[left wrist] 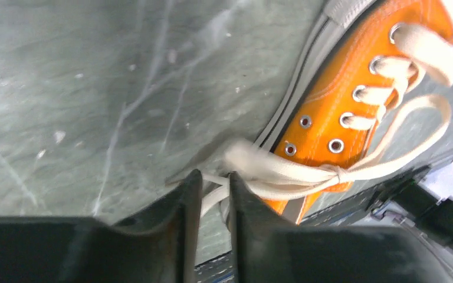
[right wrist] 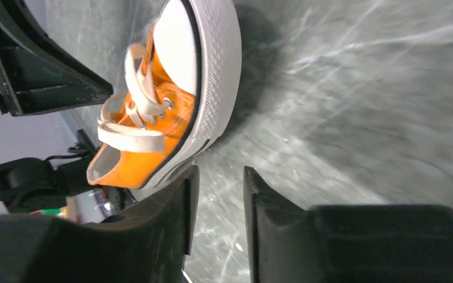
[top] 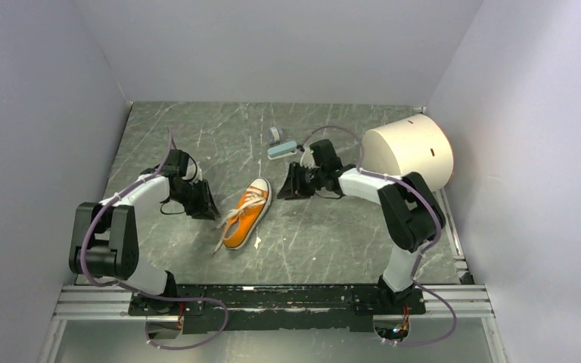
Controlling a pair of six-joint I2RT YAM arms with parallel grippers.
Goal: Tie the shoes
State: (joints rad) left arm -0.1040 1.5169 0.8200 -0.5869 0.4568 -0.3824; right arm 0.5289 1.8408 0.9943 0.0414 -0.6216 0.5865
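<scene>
The orange sneaker [top: 248,214] with a white sole and toe cap lies mid-table, toe toward the back right. Its cream laces [top: 231,221] spill off its left side, and one end trails toward the front. My left gripper [top: 206,209] is low at the shoe's left side. In the left wrist view its jaws [left wrist: 215,178] stand a narrow gap apart, with lace strands [left wrist: 283,171] crossing the gap at the tips beside the shoe [left wrist: 330,100]. My right gripper [top: 291,187] sits just right of the toe. It [right wrist: 219,174] is open and empty over bare table near the shoe [right wrist: 212,76].
A large white cylinder [top: 408,155] lies on its side at the back right, close behind my right arm. A small teal block [top: 281,149] and a smaller item [top: 274,134] lie behind the shoe. Walls enclose three sides, and a metal rail [top: 272,301] runs along the front edge.
</scene>
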